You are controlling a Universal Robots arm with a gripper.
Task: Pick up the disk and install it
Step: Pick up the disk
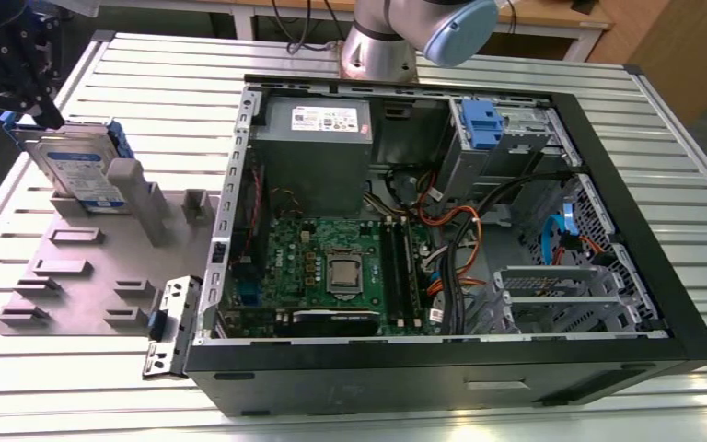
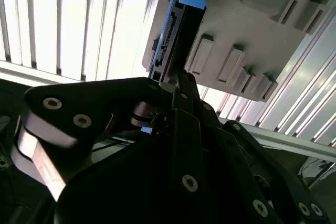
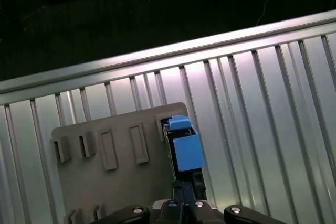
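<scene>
- While looking at the flat silver rectangular disk (image 1: 77,170) with white-and-blue label and blue plastic rails, finding it standing on edge in a slot of the grey plastic fixture plate (image 1: 84,276), at the exterior view's left.
- Judging it stiff, fairly heavy and shock-sensitive; favouring a hold across the rails at the upper edge, away from the label face.
- Seeing the black gripper (image 1: 47,115) hovering right at that upper edge; not managing to tell its opening or any hold.
- Noting the open black computer case (image 1: 452,378) lying beside the plate on the slatted metal table (image 1: 144,74), with orange cables (image 1: 452,221) trailing below the blue drive bracket (image 1: 482,124), possibly crowding it.
</scene>
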